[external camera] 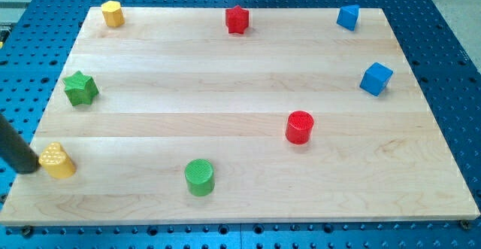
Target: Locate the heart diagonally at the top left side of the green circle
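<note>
The green circle [200, 177] stands near the view's bottom, left of centre. The yellow heart [56, 159] lies at the view's lower left, near the board's left edge, to the left of the green circle and slightly higher. My rod comes in from the view's left edge, and my tip [31, 168] sits right against the heart's left side, touching or nearly touching it.
A green star [80, 88] is at the left, above the heart. A yellow hexagon [113, 13] is at top left, a red star [237, 19] at top centre, a red circle [299, 127] right of centre, and two blue blocks [347, 16] [376, 78] at the right. The wooden board [240, 204] lies on a blue perforated table.
</note>
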`<move>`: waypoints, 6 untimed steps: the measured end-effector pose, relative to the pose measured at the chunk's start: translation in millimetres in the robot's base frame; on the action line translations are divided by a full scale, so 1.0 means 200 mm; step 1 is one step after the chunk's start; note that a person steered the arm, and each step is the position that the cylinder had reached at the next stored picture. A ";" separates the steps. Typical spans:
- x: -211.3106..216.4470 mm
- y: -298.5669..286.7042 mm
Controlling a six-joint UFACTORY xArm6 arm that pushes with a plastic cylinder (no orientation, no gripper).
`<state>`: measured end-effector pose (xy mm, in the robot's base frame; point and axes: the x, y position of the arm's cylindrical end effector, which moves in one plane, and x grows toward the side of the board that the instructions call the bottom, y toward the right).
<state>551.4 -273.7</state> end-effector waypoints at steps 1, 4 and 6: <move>0.00 0.24; 0.10 0.41; -0.02 0.51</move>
